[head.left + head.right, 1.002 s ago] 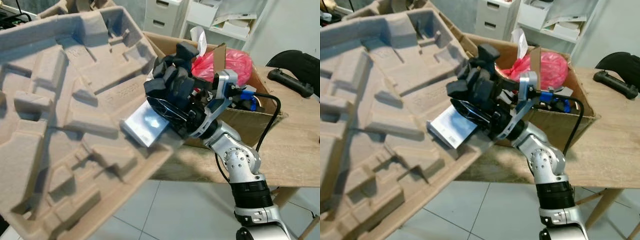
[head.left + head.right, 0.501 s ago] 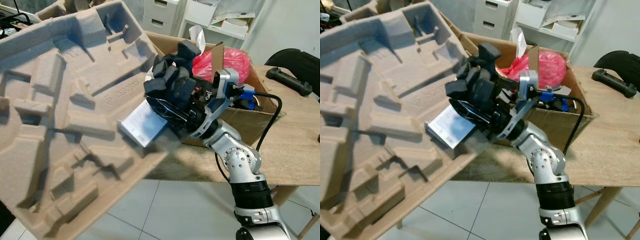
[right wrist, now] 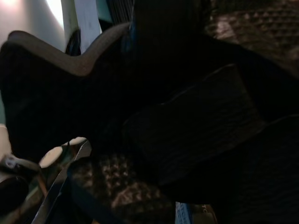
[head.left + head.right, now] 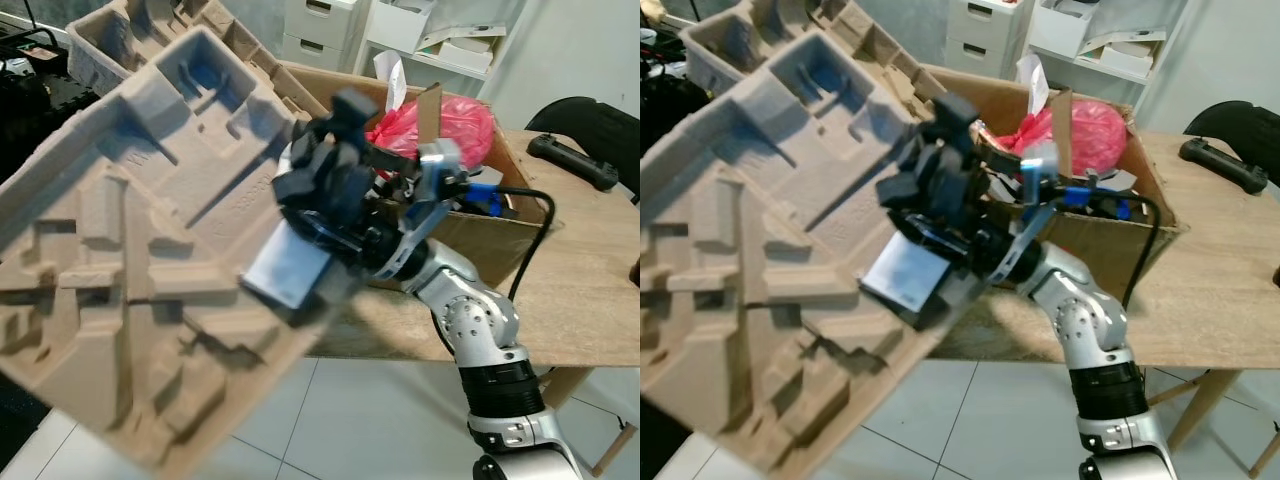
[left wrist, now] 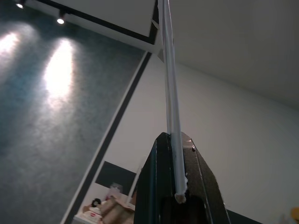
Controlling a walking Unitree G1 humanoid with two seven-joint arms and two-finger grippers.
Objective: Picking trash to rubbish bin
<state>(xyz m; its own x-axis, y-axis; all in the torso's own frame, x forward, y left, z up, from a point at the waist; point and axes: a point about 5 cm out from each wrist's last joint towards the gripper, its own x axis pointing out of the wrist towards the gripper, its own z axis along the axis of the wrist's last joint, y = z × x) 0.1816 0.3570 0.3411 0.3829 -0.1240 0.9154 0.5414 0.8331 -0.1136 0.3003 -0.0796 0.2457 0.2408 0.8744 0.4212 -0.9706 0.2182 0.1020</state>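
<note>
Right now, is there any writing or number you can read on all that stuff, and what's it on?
Nothing reads clearly.
Pulp tray: embossed marks near its middle, too blurred to read.
White card against the tray: faint print, too blurred.
Papers on the shelf: too small.

My two head cameras look forward and down from close above the raised right arm, and both share the moulded pulp tray [image 4: 150,260], the open cardboard box [image 4: 1110,225] and the wooden tabletop [image 4: 590,270] (the right eye sits a touch to one side). My left wrist camera points steeply upward at ceiling and wall. My right wrist camera is pressed so near dark material that I make out little.
</note>
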